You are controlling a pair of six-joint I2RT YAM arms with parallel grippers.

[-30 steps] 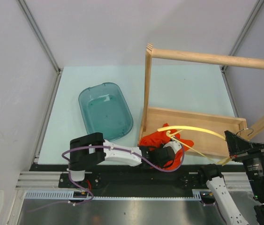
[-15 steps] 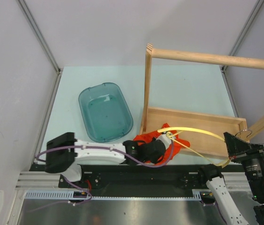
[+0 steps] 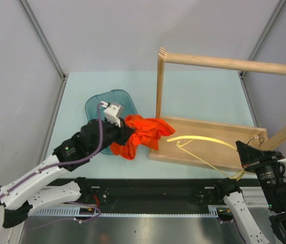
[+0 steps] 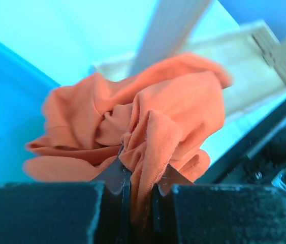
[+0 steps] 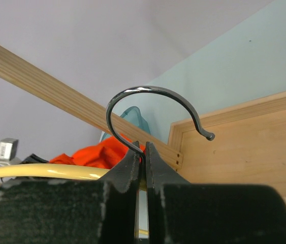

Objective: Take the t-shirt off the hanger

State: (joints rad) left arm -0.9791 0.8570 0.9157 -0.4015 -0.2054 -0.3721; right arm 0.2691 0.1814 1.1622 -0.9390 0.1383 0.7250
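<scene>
My left gripper [image 4: 143, 173] is clamped on a thin fold of the t-shirt [image 3: 141, 131], which hangs bunched over the left corner of the rack's wooden tray [image 3: 211, 124] and seems free of the hanger [image 3: 203, 140]. My right gripper [image 5: 143, 152] pinches the hanger's wire hook [image 5: 144, 89] above the tray's right end. My worry is that the soft, wrinkled cloth slides out of so small a pinch, or that a trailing edge catches the tray's hard square corner. The hanger is thin, smooth, curved plastic
</scene>
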